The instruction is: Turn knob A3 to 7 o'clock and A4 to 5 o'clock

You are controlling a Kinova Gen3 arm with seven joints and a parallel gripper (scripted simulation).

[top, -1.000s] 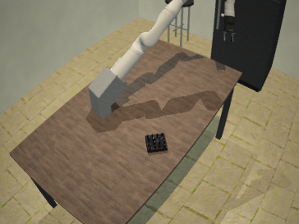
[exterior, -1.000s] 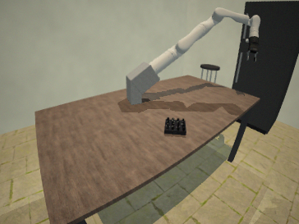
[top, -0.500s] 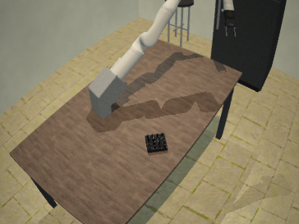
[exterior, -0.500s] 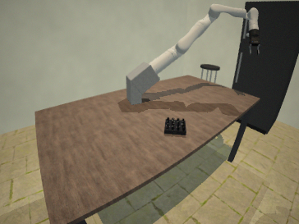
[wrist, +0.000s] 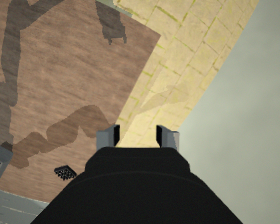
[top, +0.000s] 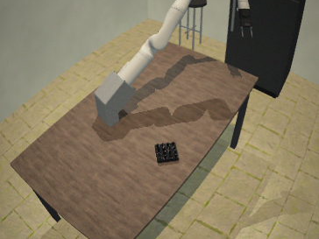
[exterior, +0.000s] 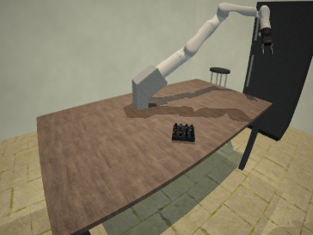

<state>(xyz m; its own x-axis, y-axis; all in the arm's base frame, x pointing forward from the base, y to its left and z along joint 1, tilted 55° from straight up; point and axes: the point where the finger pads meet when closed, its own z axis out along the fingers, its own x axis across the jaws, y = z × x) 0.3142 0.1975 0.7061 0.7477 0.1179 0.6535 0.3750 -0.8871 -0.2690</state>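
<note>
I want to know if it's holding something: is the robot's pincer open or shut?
Open: its two fingers stand apart with nothing between.

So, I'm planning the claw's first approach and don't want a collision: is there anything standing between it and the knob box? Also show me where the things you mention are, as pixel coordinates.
Nothing visible stands between the open claw (top: 247, 32) (exterior: 267, 49) (wrist: 138, 136) and the knob box (top: 166, 152) (exterior: 183, 132) (wrist: 65, 173); only shadows fall on the table (top: 79, 158) (exterior: 99, 156) (wrist: 75, 65) there.
</note>
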